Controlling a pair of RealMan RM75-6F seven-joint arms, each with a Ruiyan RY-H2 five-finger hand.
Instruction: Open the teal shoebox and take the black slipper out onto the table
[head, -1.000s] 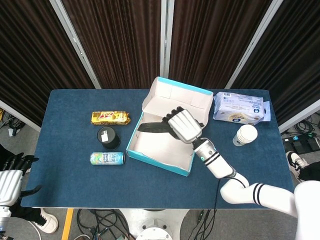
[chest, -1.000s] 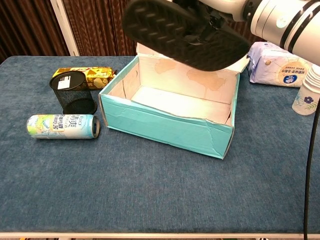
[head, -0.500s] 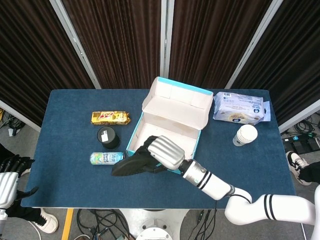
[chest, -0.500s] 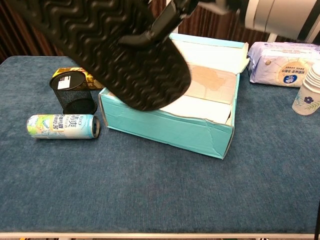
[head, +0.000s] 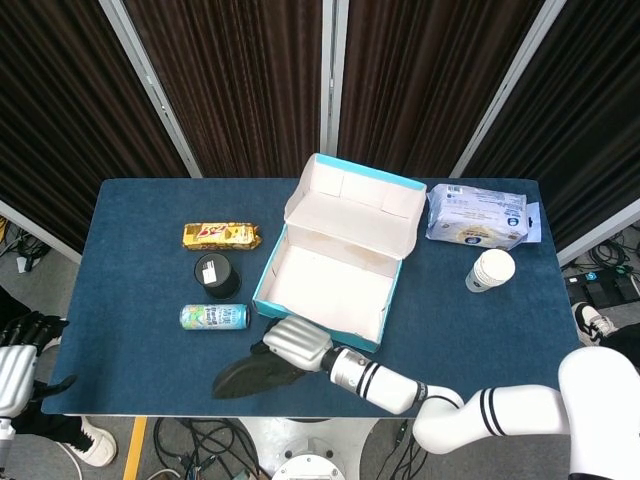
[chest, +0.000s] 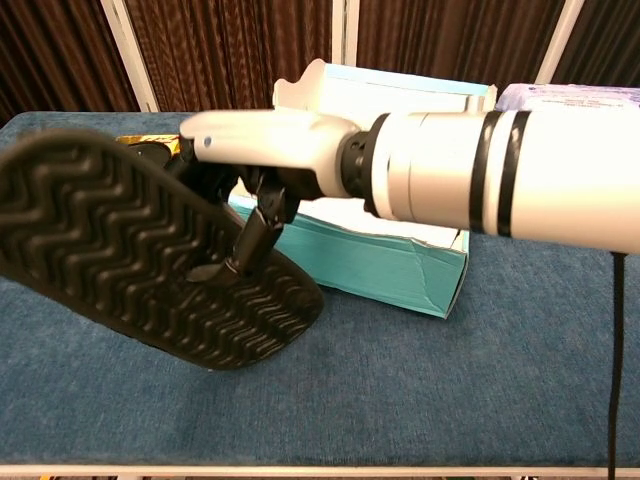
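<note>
- Now the right hand (head: 296, 343) grips the black rubber slipper (head: 250, 376) at the near edge of the blue-covered table (head: 140, 290), just near-left of the open teal cardboard shoebox (head: 330, 290).
- Close to the chest camera, the slipper's zigzag sole (chest: 140, 260) faces the lens, fingers (chest: 255, 235) curled over it.
- Left hand (head: 15, 365) hangs off the table's near-left corner, fingers apart, holding nothing.

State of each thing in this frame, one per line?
teal shoebox: open, lid up, inside bare
black slipper: out of box, held by right hand
left hand: off the table, holding nothing
drink can: lying on its side
paper cups: upright
</note>
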